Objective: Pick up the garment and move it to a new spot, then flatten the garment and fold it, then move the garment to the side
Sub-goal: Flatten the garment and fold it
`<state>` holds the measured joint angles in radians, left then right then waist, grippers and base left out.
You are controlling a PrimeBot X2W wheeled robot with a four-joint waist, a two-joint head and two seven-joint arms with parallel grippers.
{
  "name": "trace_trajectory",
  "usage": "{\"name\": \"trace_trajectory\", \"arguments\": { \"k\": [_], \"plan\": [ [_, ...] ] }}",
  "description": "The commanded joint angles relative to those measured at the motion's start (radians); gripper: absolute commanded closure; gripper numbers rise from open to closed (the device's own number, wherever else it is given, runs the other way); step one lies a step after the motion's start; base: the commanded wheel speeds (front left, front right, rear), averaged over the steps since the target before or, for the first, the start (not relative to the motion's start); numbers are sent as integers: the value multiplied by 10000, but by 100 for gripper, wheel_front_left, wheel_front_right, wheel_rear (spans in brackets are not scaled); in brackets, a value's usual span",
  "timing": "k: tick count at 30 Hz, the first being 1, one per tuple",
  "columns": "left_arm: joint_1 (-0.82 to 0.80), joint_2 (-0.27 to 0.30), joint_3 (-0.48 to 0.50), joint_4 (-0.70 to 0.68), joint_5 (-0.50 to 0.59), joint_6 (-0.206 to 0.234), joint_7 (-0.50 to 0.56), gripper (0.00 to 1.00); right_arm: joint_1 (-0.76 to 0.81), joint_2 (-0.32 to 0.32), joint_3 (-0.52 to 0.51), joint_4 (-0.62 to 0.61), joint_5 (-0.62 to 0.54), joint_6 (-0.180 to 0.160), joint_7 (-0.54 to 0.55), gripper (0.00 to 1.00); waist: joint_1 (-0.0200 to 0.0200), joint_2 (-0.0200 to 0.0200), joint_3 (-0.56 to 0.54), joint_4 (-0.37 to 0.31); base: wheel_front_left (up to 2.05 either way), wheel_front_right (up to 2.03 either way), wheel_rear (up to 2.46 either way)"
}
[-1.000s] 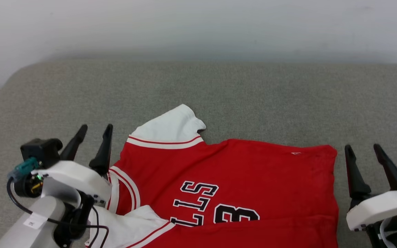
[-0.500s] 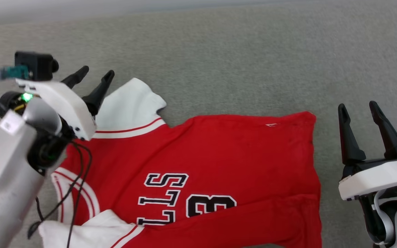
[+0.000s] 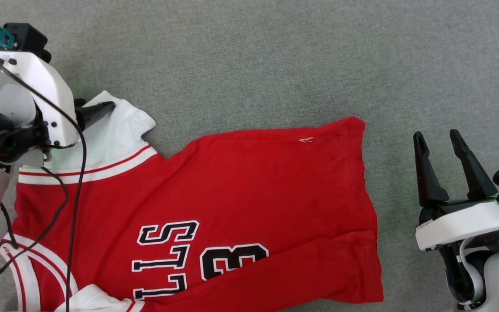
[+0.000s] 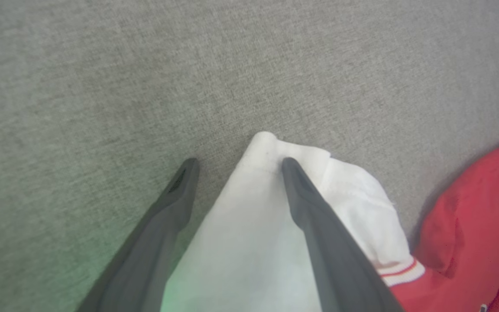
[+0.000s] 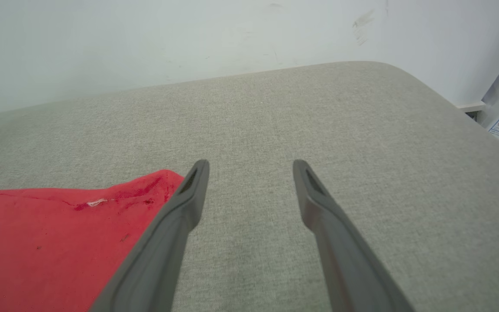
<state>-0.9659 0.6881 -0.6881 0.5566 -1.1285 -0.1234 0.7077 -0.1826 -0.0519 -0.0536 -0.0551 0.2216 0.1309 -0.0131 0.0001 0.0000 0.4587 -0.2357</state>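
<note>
Garment (image 3: 254, 186) lies on grey cushion (image 3: 275, 65), left gripper (image 4: 239, 162) parted at its white sleeve (image 4: 249, 225).

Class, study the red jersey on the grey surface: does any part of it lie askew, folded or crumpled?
The garment is not flat: its edge nearest the robot is folded over the black lettering, hiding part of it; the far white sleeve is bunched at its end, and the near sleeve lies doubled back over it.

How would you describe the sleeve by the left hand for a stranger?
On the grey cushion lies a red shirt. A sleeve sticks out from its far left corner, at the left hand. White, not red like the rest, it lies farther than the other sleeve.
</note>
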Motion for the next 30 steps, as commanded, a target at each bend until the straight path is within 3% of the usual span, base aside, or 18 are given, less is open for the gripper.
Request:
{"name": "trace_trajectory", "arguments": {
  "k": [1, 2, 3, 4, 10, 15, 25, 30],
  "plan": [
    [445, -251, -398, 327, -136, -36, 581, 0, -148, 27, -1, 60, 131, -4, -57, 0, -1, 0, 83, -76, 0, 0, 0],
    [544, -340, -523, 437, -211, -30, 892, 53, -157, 27, -14, 78, 133, -4, -71, 0, -1, 0, 100, -83, 0, 0, 0],
    [632, -429, -628, 522, -249, -11, 1121, 65, -153, 27, -32, 113, 163, -4, -29, 0, -1, 0, 112, -83, 0, 0, 0],
    [685, -498, -712, 582, -245, -13, 1230, 99, -162, 26, -26, 128, 187, -4, 3, 0, -1, 0, 122, -78, 0, 0, 0],
    [597, -806, -806, 829, -76, -53, 724, 100, -364, 26, 228, 339, 481, -4, 727, 0, -1, 0, -6, 82, 0, 0, 0],
    [90, -817, -570, 834, 196, -58, -445, 100, -1018, 20, 479, 1036, 503, -4, 2500, 0, -1, 0, -375, 391, 0, 0, 0],
    [-375, -980, -414, 650, 495, -73, -1929, 100, -2675, -1300, 1216, 2535, 898, -4, 6117, 0, -1, 0, -897, 1453, 0, 0, 0],
    [-310, -1095, -468, 507, 452, -76, -2125, 100, -3222, -1684, 1542, 3202, 1040, -4, 7110, 0, -1, 0, -866, 1768, 0, 0, 0]
  ]
}}
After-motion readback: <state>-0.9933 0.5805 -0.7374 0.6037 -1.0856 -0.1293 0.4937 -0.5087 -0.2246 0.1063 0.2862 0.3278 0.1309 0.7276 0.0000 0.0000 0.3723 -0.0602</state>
